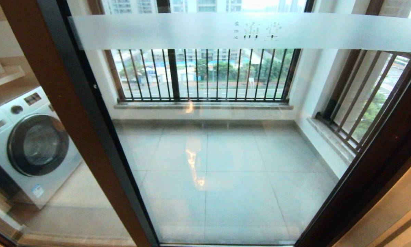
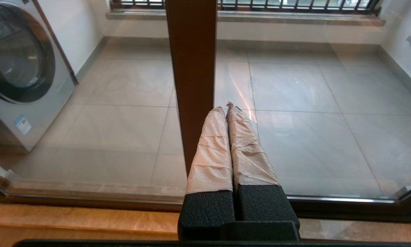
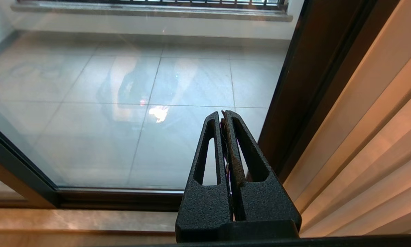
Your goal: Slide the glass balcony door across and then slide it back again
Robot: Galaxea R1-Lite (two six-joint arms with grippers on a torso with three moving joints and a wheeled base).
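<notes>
The glass balcony door (image 1: 226,164) fills the head view, with its frosted white band (image 1: 178,32) bearing Chinese characters across the top. Its brown and black stile (image 1: 88,130) slants down on the left. Neither gripper shows in the head view. In the left wrist view my left gripper (image 2: 226,108) is shut, its paper-wrapped fingers (image 2: 210,151) empty and pointing at the right edge of the brown stile (image 2: 191,68); whether they touch it I cannot tell. My right gripper (image 3: 222,115) is shut and empty, facing the glass (image 3: 140,120) near the dark right-hand frame (image 3: 311,85).
A white front-loading washing machine (image 1: 30,144) stands on the balcony behind the glass at the left. Black barred railing windows (image 1: 205,75) line the far and right walls. A beige curtain (image 3: 380,137) hangs by the right frame. The bottom track (image 2: 88,200) runs along the floor.
</notes>
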